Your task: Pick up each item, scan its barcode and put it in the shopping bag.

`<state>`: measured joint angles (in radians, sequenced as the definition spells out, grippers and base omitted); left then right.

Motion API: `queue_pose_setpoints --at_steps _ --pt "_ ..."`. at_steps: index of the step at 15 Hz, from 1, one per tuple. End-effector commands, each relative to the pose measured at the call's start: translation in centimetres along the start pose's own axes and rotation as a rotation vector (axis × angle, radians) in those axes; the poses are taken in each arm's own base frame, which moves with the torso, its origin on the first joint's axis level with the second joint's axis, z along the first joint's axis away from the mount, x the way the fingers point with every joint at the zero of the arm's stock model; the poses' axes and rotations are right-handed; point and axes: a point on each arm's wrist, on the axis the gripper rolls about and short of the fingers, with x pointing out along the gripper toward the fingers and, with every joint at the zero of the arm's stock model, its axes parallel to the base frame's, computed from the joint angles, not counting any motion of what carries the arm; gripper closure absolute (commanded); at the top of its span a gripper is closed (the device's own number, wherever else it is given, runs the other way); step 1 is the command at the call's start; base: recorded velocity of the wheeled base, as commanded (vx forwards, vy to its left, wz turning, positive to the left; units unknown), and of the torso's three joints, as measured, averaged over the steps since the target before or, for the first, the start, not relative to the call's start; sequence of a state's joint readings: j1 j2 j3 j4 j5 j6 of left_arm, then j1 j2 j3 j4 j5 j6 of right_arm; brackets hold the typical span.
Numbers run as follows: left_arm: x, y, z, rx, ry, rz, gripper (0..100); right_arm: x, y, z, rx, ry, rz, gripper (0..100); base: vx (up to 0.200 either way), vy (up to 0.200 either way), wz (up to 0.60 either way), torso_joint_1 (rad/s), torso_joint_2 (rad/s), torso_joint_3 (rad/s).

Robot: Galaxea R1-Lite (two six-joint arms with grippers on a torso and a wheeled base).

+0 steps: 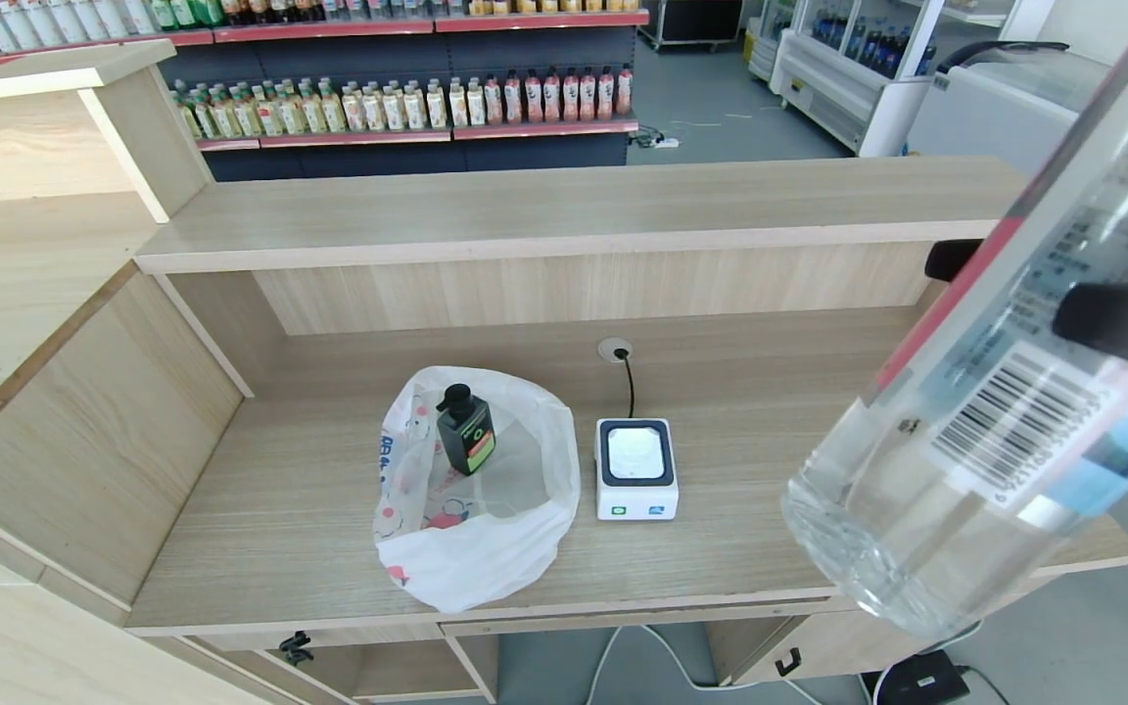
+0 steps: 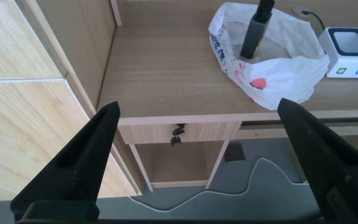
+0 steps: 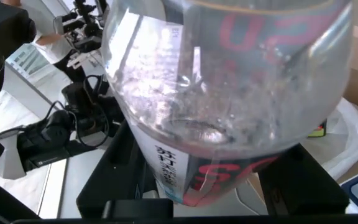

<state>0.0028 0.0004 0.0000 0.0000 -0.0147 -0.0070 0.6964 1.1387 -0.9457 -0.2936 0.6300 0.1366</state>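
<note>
Wood-look counter (image 1: 721, 392) with a raised back ledge takes up most of the head view. Next biggest is the clear bottle (image 1: 995, 392): it's held up close to the head camera, over the right end of the counter in that view. It's tilted with its base lower and toward the middle, barcode label facing the camera. The right gripper (image 1: 1034, 294) has its jaws clamped on the bottle's labelled part, one dark finger on each side.

The white shopping bag (image 1: 486, 548) lies open on the middle of the counter. The left gripper (image 2: 197, 106) hangs off the counter's front edge on the left, jaws spread wide with nothing between them, well apart from the bag.

The small white scanner (image 1: 635, 468) sits just right of the bag, its cable running to a hole at the back. A dark pump bottle (image 1: 466, 431) stands upright inside the bag.
</note>
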Motion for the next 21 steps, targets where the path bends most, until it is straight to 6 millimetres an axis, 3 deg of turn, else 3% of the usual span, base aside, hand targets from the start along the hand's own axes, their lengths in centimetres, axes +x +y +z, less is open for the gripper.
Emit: queue_pose_setpoints --at_steps 1,17,21 --pt "0.0 0.0 0.0 -0.001 0.000 0.001 0 0.1 0.2 0.0 0.000 -0.001 0.014 100 0.000 0.000 0.00 0.000 0.00 0.000" --pt "0.0 0.0 0.0 0.001 0.000 0.001 0 0.6 1.4 0.3 -0.011 -0.010 0.080 100 0.000 0.000 0.00 0.000 0.00 0.000" --pt "0.0 0.0 0.0 -0.001 0.000 0.001 0 1.2 2.2 0.8 0.009 0.074 0.131 100 0.000 0.000 0.00 0.000 0.00 0.000"
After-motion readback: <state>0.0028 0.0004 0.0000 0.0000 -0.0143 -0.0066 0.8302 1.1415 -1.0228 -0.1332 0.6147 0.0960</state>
